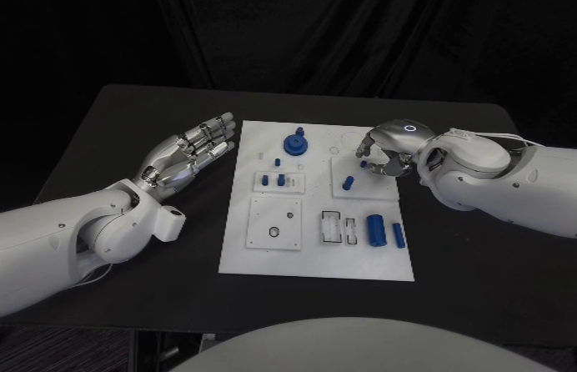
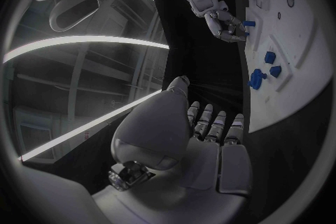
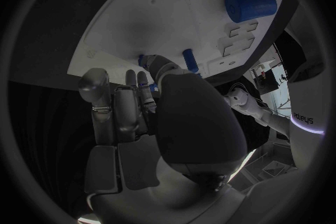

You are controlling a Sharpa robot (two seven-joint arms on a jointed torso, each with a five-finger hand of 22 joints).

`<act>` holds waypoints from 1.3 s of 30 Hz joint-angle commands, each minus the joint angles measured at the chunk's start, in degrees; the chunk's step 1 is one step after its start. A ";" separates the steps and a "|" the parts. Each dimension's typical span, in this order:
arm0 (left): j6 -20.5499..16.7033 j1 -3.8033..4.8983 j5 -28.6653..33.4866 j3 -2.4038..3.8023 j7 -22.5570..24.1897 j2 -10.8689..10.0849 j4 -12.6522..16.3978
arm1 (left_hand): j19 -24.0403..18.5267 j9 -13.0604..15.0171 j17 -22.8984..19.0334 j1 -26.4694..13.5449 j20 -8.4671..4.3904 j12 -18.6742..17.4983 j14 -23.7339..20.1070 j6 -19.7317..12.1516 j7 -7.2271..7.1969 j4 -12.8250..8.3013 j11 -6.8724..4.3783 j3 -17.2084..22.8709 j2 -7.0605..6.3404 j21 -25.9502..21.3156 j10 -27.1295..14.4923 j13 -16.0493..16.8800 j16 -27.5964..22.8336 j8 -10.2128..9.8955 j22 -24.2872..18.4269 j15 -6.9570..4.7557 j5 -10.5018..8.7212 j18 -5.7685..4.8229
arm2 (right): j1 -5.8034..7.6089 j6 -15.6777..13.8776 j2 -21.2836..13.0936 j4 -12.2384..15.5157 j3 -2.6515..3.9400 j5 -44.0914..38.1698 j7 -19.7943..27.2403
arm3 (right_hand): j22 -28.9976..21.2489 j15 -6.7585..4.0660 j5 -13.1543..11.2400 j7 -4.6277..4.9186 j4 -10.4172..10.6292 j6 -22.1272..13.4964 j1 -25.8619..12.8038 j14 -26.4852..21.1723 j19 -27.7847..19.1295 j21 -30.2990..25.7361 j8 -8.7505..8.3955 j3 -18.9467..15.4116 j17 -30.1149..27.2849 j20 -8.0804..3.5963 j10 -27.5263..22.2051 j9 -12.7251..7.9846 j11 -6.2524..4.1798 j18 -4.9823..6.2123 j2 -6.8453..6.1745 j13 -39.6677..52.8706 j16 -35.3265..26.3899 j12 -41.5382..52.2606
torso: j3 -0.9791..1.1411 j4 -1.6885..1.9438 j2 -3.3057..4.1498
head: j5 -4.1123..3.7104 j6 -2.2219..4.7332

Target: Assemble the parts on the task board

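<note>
Matte black table [image 1: 120, 138], flat white task board [image 1: 315, 255]

Board [image 1: 316, 259] at desk [image 1: 120, 130] centre, long axis running away from robot. Gear-like part [image 1: 296, 143] standing on board's far edge, left of middle. Three small pegs [image 1: 278, 178] just nearer, two in a raised block and one just beyond it, on board's left half. Plate with holes [image 1: 274, 223] nearer still, same side. Peg [image 1: 348, 183] upright on a raised block on right half, mid-board. Two cylinders [image 1: 385, 231] lying side by side near right edge, beside slotted outlines [image 1: 338, 227]. Left robot hand [image 1: 193, 153] off board to its left, above desk, near far-left corner. Right robot hand [image 1: 387, 151] over far-right part of board, fingers just behind the upright peg; contact cannot be told.
</note>
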 commanded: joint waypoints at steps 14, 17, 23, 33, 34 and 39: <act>1.36 -0.18 0.28 0.04 8.55 0.13 0.07 | -0.11 0.06 0.31 0.73 0.73 0.50 1.24 0.51 0.99 -1.24 0.76 0.23 0.10 0.15 0.14 0.09 1.60 -0.06 0.34 1.31 0.57 1.03 | -0.57 -0.70 0.56 -0.99 0.03 1.34 0.98 | 6.28 -0.28 -0.48 -0.11 -1.67 2.98 -1.35 0.76 0.93 1.74 3.64 -0.24 0.70 -0.50 1.77 3.24 -0.64 -0.09 1.41 1.55 1.04 3.69 | -0.22 0.06 -0.16 | 0.22 -0.01; 1.41 -0.20 0.28 0.04 8.36 0.19 -0.06 | -0.08 0.07 0.32 0.73 0.75 0.55 1.34 0.57 1.11 -1.36 0.78 0.26 0.12 0.20 0.15 0.09 1.71 -0.05 0.38 1.41 0.59 1.00 | -0.67 -0.79 0.72 -1.21 0.03 1.36 1.14 | 6.35 -0.30 -0.50 -0.14 -1.70 2.97 -1.42 0.84 1.09 2.03 3.81 -0.26 0.79 -0.52 1.88 3.42 -0.68 -0.14 1.51 1.63 1.14 3.88 | -0.21 0.01 -0.17 | 0.35 -0.01; 1.55 -0.25 0.28 0.04 8.02 0.32 -0.26 | 0.02 0.06 0.35 0.80 0.81 0.40 1.54 0.55 1.35 -1.72 0.79 0.39 0.16 0.29 0.00 0.06 1.95 -0.07 0.47 1.61 0.65 0.93 | -0.96 -1.18 1.19 -1.89 0.03 1.80 1.68 | 6.30 -0.31 -0.55 -0.20 -1.75 2.21 -1.67 0.81 1.07 1.88 3.78 -0.28 0.58 -0.55 1.66 3.67 -0.66 -0.11 1.54 1.68 1.04 4.03 | -0.27 -0.01 -0.15 | 0.28 -0.01; 1.99 -0.38 0.28 0.04 7.35 0.62 -0.70 | 0.44 0.21 0.46 0.92 0.89 0.61 2.14 1.71 2.43 -2.85 0.85 0.94 0.30 0.46 -0.05 0.08 2.71 0.11 0.63 2.14 0.76 0.53 | -1.68 -2.23 1.78 -2.71 0.03 2.43 2.96 | 6.26 -0.22 -0.41 -0.31 -2.25 0.36 -1.32 0.70 1.03 1.73 3.45 0.40 0.32 -0.52 1.42 3.94 -0.56 -0.10 2.05 1.82 0.92 4.54 | -0.23 0.00 -0.14 | 0.23 -0.01; 2.03 -0.39 0.28 0.04 7.29 0.64 -0.72 | 0.54 0.41 0.47 0.86 0.90 0.71 2.24 3.36 4.01 -3.24 0.14 1.16 0.35 0.45 -0.03 0.08 2.91 0.41 0.64 2.29 0.77 0.34 | -1.71 -2.31 1.81 -2.75 0.03 2.52 3.07 | 6.27 -0.24 -0.40 -0.29 -2.29 0.36 -1.28 0.69 1.04 1.74 3.51 0.48 0.28 -0.52 1.51 3.99 -0.59 -0.10 2.14 1.85 0.89 4.63 | -0.22 0.00 -0.14 | 0.24 -0.01; 2.21 -0.46 0.28 0.04 6.99 0.73 -0.80 | 0.62 0.48 0.49 0.73 0.90 0.77 2.29 4.23 4.95 -3.57 -0.36 1.35 0.39 0.46 -0.03 0.08 3.07 0.56 0.65 2.39 0.80 0.21 | -1.86 -2.94 1.96 -2.91 0.04 3.10 3.71 | 6.18 -0.49 -0.40 -0.18 -2.66 1.36 -0.88 0.54 0.90 1.41 4.46 0.93 -0.09 -0.66 2.23 4.61 -0.91 0.02 2.78 1.98 0.63 5.23 | -0.22 -0.02 -0.15 | 0.32 -0.01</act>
